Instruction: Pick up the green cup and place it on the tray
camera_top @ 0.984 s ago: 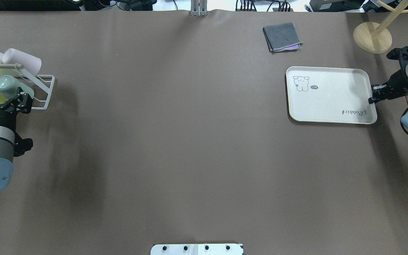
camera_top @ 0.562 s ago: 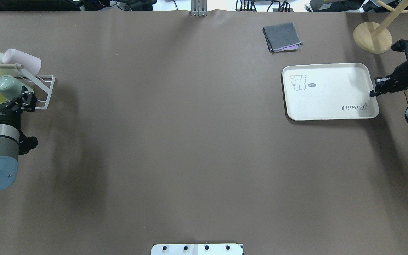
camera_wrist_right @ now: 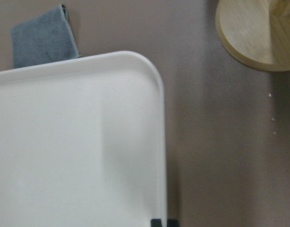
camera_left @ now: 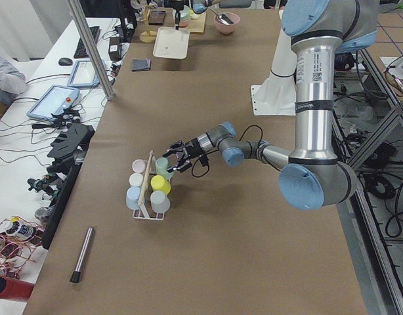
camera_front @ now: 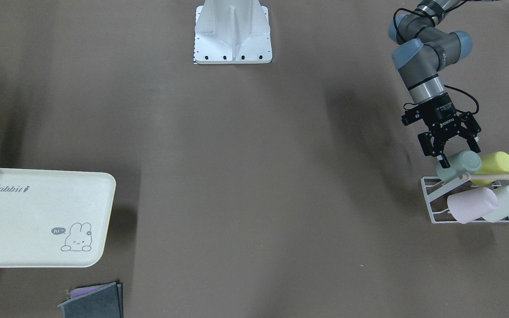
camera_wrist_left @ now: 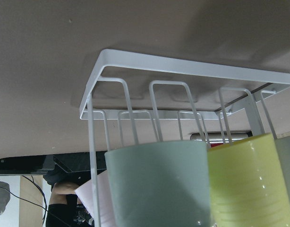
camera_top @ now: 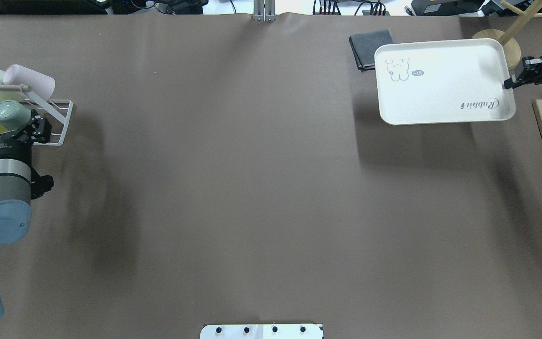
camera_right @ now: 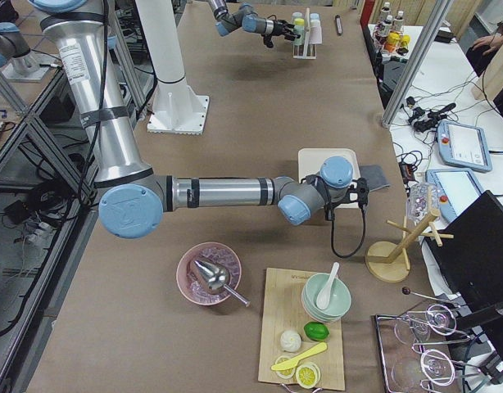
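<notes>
The tray (camera_front: 38,221) carries the word "Rabbit" and a small "hi"

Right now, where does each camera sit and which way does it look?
Front-facing: across the table, looking down at the robot's base; left end effector, open, at the green cup.
Overhead: behind the robot, looking forward-down; both arms, right end effector gripping the tray.
Exterior left: table end, left arm nearest.
Exterior right: opposite end, right arm nearest.
Left wrist: faces cup and rack; no body.
Right wrist: faces tray corner, cloth; end effector tip at bottom.
Shared: front-facing and overhead both show tray and rack.
</notes>
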Controlling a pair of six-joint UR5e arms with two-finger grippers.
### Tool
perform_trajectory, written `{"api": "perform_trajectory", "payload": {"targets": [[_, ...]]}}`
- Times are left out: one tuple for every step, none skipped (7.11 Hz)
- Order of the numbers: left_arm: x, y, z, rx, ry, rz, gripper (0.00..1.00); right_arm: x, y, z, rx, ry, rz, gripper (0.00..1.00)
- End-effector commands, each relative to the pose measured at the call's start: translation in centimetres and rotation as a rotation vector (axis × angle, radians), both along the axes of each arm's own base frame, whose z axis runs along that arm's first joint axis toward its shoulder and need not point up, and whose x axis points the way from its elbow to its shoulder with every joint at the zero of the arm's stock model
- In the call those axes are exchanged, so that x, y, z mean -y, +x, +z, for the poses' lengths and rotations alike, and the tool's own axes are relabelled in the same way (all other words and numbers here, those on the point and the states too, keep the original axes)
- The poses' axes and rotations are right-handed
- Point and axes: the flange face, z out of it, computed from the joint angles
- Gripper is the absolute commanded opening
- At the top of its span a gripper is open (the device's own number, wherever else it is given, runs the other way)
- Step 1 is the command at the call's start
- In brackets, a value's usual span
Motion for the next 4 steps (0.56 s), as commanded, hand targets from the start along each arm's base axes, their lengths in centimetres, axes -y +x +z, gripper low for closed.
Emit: {"api": "perform_trajectory", "payload": {"targets": [[0.9, 0.3, 0.4, 0.006, -0.004, -0.013, 0.98, 0.1, -2.9, -7.3, 0.072, -0.009, 0.017, 0.0], [1.2, 0.7, 0.8, 0.011, -0.007, -0.014, 0.98, -0.1, -6.3, -9.8, 0.081, 0.02, -0.023, 0.0], [1.5, 0.6, 1.1, 0.016, -0.01, -0.02, 0.98, 0.2, -10.3, -13.0, 0.093, 0.057, -0.065, 0.0], [2.0, 1.1, 1.1, 0.017, -0.009, -0.024, 0.98, -0.7, -14.9, -15.9, 0.082, 0.081, -0.061, 0.0]]}}
